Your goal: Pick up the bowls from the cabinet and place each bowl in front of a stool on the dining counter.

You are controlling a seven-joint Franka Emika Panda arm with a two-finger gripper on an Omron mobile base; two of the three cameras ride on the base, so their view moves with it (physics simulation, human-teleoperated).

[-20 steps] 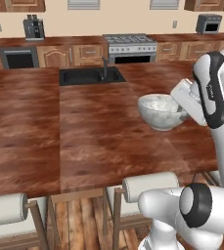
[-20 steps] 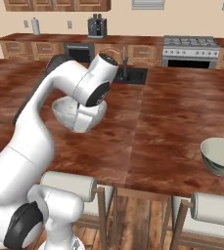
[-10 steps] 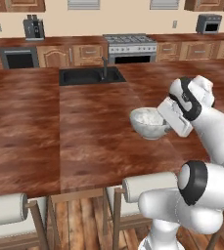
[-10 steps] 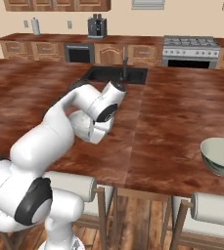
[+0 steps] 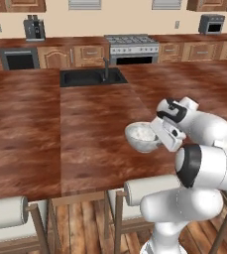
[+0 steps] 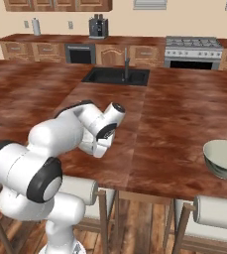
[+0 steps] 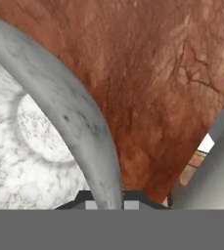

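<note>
Glossy red-brown wood-grain dining counter (image 5: 85, 129) carries, in the left base view, the mottled grey-white stone-look bowl (image 5: 141, 137) near its front edge, rim clamped by the gripper (image 5: 160, 135). Right base view adds a dark green-grey bowl (image 6: 225, 158) resting far right above a white-padded stool (image 6: 215, 213). Hand view shows the marbled rim pinched between the fingertips (image 7: 91, 202).

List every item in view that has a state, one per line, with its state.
Marbled grey-white bowl: upright, gripped by its rim, low over the dining counter.
Gripper: jaws shut on the marbled bowl's rim.
Green-grey bowl: upright, resting on the counter in front of a stool.
Tap: no water visible.
</note>
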